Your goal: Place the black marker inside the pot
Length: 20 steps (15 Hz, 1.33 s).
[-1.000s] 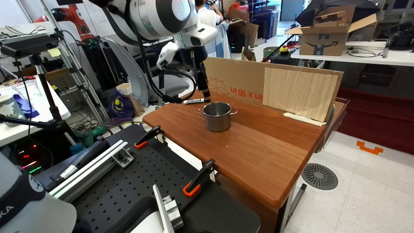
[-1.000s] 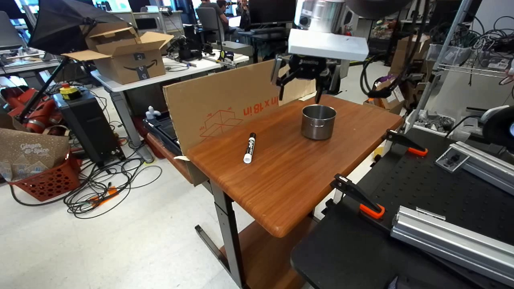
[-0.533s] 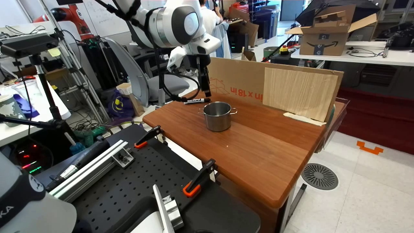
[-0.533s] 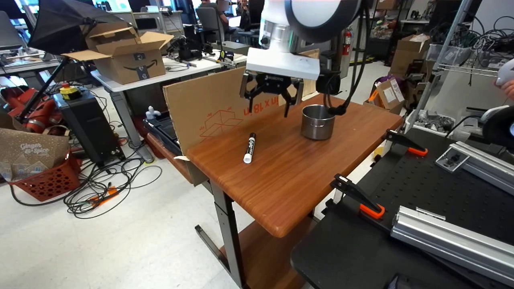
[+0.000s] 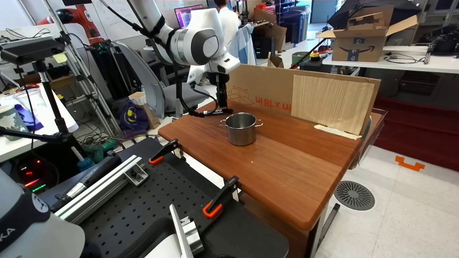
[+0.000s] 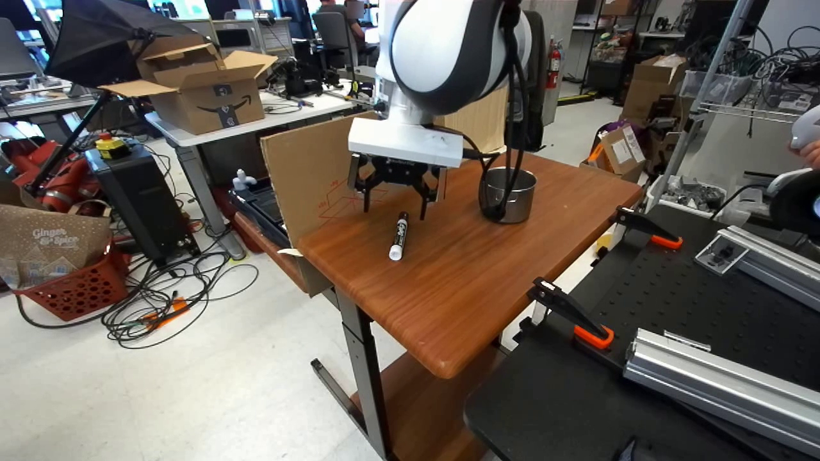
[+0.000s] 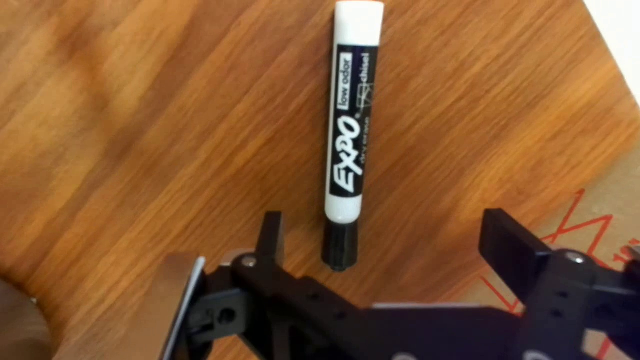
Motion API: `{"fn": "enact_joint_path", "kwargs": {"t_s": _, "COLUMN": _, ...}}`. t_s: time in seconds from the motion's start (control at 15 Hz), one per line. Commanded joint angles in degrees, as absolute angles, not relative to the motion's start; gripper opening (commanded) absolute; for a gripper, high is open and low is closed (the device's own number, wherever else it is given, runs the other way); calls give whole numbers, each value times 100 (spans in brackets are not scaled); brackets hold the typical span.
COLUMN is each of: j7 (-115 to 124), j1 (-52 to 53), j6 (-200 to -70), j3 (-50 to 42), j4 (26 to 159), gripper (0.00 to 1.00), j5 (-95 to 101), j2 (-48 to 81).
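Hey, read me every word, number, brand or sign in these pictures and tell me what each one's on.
"EXPO": black marker
"low odor": black marker
"dry erase": black marker
"chisel": black marker
"in x 18 in", upside down: cardboard panel
"Ginger & Spice": bag
"KA", cut off at the edge: white robot part
Curved arrow, no word: open cardboard box
Too small or blurred: lettering on the gripper, whiteboard and monitor

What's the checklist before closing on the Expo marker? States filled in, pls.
1. Fingers apart: ok.
2. Expo dry-erase marker flat on wooden table, ungripped: ok.
3. Metal pot upright: ok.
4. Marker centred between fingers: not ok; in the wrist view, black cap sits nearer the pot-side finger.
5. Fingers low enough to grip: cannot tell.
6. Nothing inside pot: cannot tell; its floor isn't visible.
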<state>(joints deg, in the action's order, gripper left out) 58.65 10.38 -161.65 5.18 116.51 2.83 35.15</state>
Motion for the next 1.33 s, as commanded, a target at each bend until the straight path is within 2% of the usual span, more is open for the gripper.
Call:
{"fn": "enact_joint_path", "kwargs": {"t_s": 0.0, "j7": 5439, "j1": 1176, "j6": -16004, "j3": 404, "j4": 11334, "gripper": 100, "j5": -162, "j2": 3775}}
{"fn": "enact_joint_path", "kwargs": {"t_s": 0.07, "j7": 5362, "j1": 1169, "j6": -15976, "j3": 404, "j4": 11299, "gripper": 94, "j5": -222, "j2": 3817}}
{"fn": "enact_joint_path", "kwargs": {"t_s": 0.13, "j7": 5272, "j1": 1151, "j6": -15958, "j3": 417, "j4": 11267, "gripper": 74, "j5": -296, "j2": 3869}}
{"fn": "enact_joint_path", "kwargs": {"t_s": 0.73, "j7": 4936, "j1": 1240, "j6": -15739, "j3": 323, "j4": 11132, "gripper": 5, "j5": -476, "j2": 3882}}
{"fn": "enact_joint_path", "kwargs": {"t_s": 0.8, "j7": 4931, "j1": 1262, "j6": -15728, "j3": 302, "j4": 11129, "gripper": 1, "j5": -461, "j2": 3860}}
{"fn": "enact_joint_path", "kwargs": {"t_s": 0.87, "j7": 4928, "j1": 1298, "j6": -15732, "j3": 263, "j4": 11139, "gripper": 6, "j5": -427, "j2": 3825}}
{"fn": "enact_joint_path", "kwargs": {"t_s": 1.27, "j7": 4965, "j1": 1741, "j6": -15718, "j3": -254, "j4": 11251, "gripper": 5, "j5": -93, "j2": 3476}}
